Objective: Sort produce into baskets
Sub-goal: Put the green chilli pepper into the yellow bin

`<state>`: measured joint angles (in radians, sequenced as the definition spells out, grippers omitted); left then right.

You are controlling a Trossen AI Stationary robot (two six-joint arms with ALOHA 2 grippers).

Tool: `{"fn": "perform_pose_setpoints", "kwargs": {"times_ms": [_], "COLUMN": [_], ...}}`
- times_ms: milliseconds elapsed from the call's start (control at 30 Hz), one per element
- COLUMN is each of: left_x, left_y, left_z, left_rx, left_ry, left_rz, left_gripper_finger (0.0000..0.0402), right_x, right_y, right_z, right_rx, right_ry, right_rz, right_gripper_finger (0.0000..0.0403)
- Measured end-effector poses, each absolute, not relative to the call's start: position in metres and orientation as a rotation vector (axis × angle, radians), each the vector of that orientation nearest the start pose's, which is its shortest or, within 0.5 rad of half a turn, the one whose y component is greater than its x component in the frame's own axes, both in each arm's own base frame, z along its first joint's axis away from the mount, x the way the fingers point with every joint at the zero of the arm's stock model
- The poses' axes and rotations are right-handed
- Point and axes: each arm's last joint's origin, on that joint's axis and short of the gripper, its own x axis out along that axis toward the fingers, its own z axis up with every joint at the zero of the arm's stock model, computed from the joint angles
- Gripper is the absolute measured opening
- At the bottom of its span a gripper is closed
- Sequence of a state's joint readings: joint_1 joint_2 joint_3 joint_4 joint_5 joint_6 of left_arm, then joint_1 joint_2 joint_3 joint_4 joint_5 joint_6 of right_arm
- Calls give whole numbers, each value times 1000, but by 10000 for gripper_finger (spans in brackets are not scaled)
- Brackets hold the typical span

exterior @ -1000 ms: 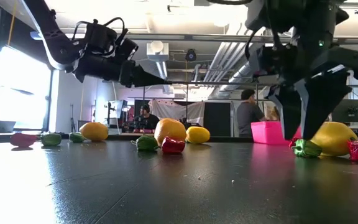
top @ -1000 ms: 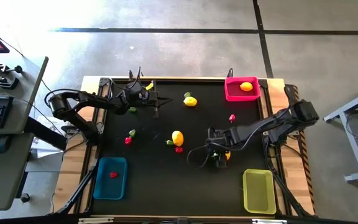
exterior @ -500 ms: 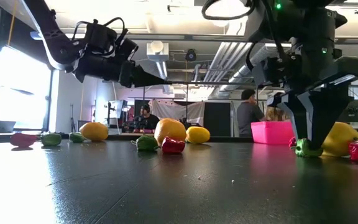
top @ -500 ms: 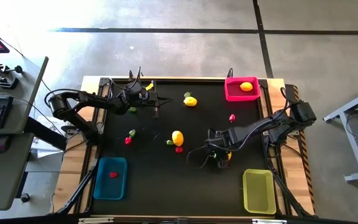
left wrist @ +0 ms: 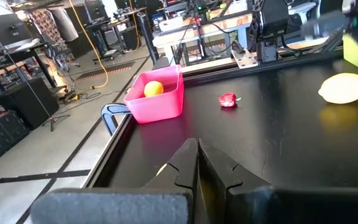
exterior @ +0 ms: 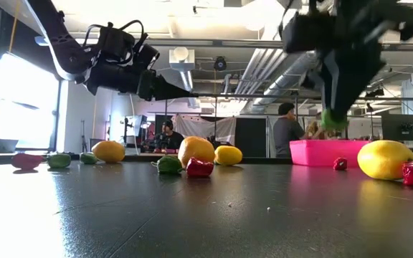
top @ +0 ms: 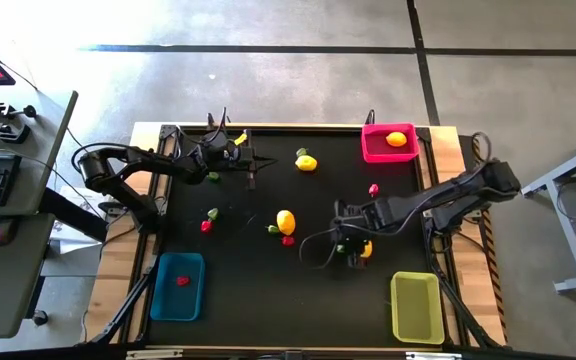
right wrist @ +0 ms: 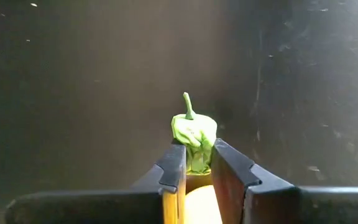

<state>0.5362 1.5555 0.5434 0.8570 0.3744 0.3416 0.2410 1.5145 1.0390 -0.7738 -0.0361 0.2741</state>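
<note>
Gripping a green pepper (right wrist: 194,133) above the table (top: 268,290), the right gripper (right wrist: 196,163) is clamped shut.

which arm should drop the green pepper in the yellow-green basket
The right. Its gripper is shut on the green pepper, lifted off the table, and the yellow-green basket sits on its side. The left gripper is shut, empty, at the far edge.

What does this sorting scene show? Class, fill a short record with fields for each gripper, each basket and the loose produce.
right gripper: shut on green pepper, lifted above table
left gripper: shut, empty, waiting at far left of table
pink basket: one yellow piece
blue basket: one red piece
yellow-green basket: nothing visible inside
loose produce: yellow, red and green pieces on table
</note>
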Motion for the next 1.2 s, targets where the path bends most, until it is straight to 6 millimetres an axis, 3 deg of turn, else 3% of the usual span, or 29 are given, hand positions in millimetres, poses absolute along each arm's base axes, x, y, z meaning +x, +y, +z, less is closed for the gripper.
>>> {"fn": "perform_pose_setpoints", "kwargs": {"times_ms": [167, 500, 867, 1000, 1200], "left_x": [255, 255, 255, 255, 255], "left_y": [139, 139, 139, 139, 139], "left_z": [177, 177, 177, 177, 177], "left_rx": [272, 266, 237, 238, 238], "left_ry": [165, 163, 163, 163, 163], "left_rz": [136, 136, 137, 137, 137], "left_gripper_finger": [0, 0, 0, 0, 0], "right_x": [265, 260, 211, 189, 174], "right_y": [74, 91, 119, 127, 135], "right_z": [234, 231, 260, 265, 256], "right_rx": [149, 205, 820, 824, 619], "right_ry": [1319, 1355, 1658, 1747, 1750], "right_rz": [18, -11, -84, -181, -197], "right_gripper_finger": [48, 48, 48, 48, 48]}}
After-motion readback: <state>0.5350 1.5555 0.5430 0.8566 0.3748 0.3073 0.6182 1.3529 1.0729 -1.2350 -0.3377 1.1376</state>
